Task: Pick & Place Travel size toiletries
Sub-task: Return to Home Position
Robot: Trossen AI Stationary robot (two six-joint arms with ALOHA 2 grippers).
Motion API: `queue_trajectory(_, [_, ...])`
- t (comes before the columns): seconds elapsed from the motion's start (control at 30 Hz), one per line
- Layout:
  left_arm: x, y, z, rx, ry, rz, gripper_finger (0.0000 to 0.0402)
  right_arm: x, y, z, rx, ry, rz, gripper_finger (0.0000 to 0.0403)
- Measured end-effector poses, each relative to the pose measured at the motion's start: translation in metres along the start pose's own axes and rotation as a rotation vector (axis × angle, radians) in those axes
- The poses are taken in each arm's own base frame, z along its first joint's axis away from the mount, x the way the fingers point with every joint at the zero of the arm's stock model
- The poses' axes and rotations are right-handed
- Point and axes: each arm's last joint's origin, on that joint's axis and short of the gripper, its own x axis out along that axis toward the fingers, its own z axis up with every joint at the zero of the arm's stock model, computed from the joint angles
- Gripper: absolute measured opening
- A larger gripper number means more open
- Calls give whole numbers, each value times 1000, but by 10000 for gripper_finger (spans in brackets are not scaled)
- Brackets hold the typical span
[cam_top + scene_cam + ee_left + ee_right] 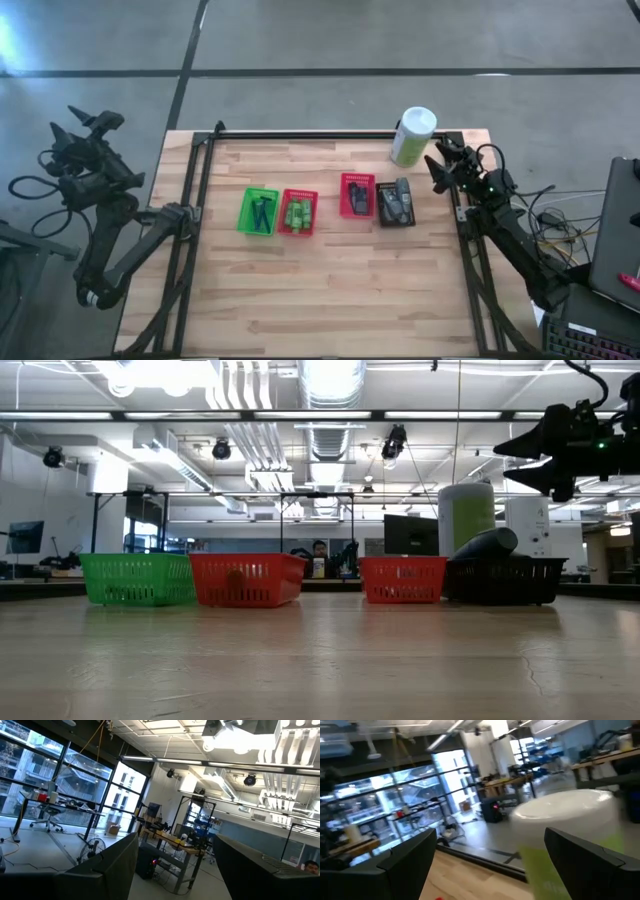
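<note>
You are looking at four baskets sitting in a row across the bench (pixel 330 290). From the left arm's side, the first basket (pixel 243 215) is holding sticks (pixel 262 212). Just beside it, the second basket (pixel 297 193) is holding bottles (pixel 298 214). Past a gap, the third basket (pixel 357 177) is holding tubes (pixel 357 200) and the fourth basket (pixel 380 216) containers (pixel 398 202). The canister (pixel 412 136) is standing behind the fourth basket, with the right claw (pixel 438 168) just beside it. The left claw (pixel 78 125) is hanging off the bench's left side.

The right end effector (pixel 487 835) shows its two dark fingers (pixel 405 857) spread wide apart. Close ahead, partly hidden behind one finger, a pale green canister (pixel 560 812) with a white cap stands upright on the wooden bench (pixel 465 875). Beyond the bench's far edge are a grey floor, desks (pixel 515 777) and large windows (pixel 395 795).
</note>
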Motion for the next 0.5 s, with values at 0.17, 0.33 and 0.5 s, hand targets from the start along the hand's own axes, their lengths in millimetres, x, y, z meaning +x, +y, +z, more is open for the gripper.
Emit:
queue_trajectory(0.17, [0, 0, 0, 1, 0, 0, 261, -3, -12, 2, -16, -15, -116, 368])
queue_trajectory(0.33, [0, 0, 0, 2, 1, 0, 261, -10, -25, 8, -44, -66, -270, 368])
queue_trajectory(0.5, [0, 0, 0, 2, 1, -1, 261, -16, -34, 12, -66, -108, -389, 368])
